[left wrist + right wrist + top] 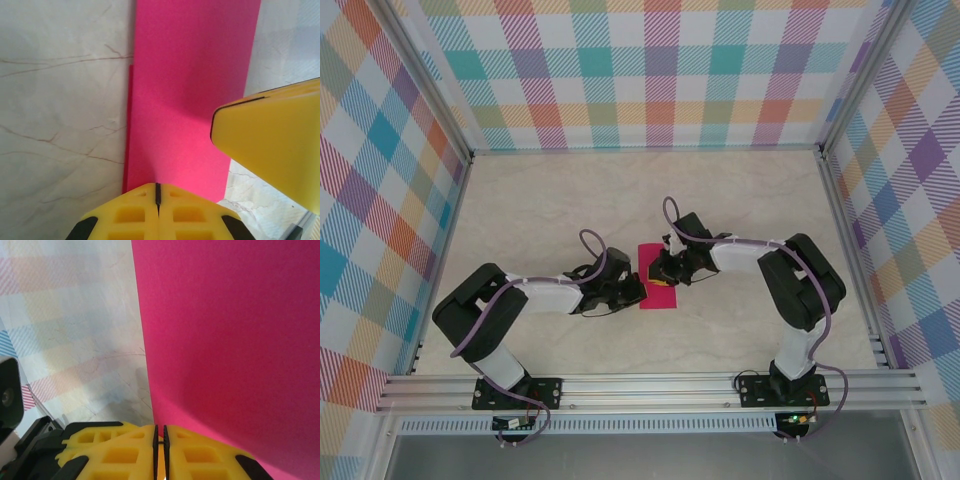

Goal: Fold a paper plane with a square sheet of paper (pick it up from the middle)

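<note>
Top external view: the square sheet of paper (658, 298), seemingly folded once into a strip, lies mid-frame on the surface (540, 210); left jaws closed at its edge, right jaws over it. Most folds remain.

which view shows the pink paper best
Left wrist: the paper shows both long edges and a near corner. Top external shows it small and partly covered. Right wrist shows it close up, with one edge in frame.
</note>
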You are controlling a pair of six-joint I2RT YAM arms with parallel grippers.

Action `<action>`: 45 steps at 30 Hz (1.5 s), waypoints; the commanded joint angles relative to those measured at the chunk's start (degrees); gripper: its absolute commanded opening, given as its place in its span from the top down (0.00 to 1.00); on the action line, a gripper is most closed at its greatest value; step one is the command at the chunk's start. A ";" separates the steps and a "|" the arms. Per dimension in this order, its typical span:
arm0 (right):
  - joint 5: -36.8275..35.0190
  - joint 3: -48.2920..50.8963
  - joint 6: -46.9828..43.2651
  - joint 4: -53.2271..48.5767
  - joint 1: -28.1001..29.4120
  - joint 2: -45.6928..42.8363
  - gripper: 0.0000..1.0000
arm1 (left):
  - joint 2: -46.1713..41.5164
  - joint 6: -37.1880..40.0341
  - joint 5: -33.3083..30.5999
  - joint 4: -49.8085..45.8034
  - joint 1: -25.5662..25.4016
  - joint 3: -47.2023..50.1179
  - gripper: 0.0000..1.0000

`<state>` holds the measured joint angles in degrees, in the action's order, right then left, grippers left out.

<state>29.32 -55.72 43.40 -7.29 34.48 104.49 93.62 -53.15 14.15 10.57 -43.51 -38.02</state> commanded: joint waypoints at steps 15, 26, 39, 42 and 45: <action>-0.55 -1.45 -6.93 -3.43 -1.76 5.05 0.87 | 1.71 -0.63 -2.31 -8.81 -0.65 0.31 0.98; -7.64 -5.41 -7.86 -8.75 -8.82 3.09 0.87 | 2.35 -0.65 -1.86 -9.78 -0.62 0.50 0.99; -2.09 4.32 -0.83 -15.60 -8.56 -10.12 0.52 | 3.18 -2.05 -1.78 -9.17 -0.66 -0.12 0.99; -0.60 6.39 0.55 -17.41 -7.92 -11.49 0.52 | 3.32 -2.44 -1.78 -9.47 -0.62 -0.19 0.99; -0.08 7.55 1.48 -18.14 -6.57 -13.05 0.52 | 3.27 -3.14 -2.06 -10.46 -0.67 -0.33 0.99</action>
<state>26.70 -48.99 42.76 -22.52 26.70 93.89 94.13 -55.11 12.99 7.27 -43.77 -39.03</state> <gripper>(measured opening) 0.479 0.046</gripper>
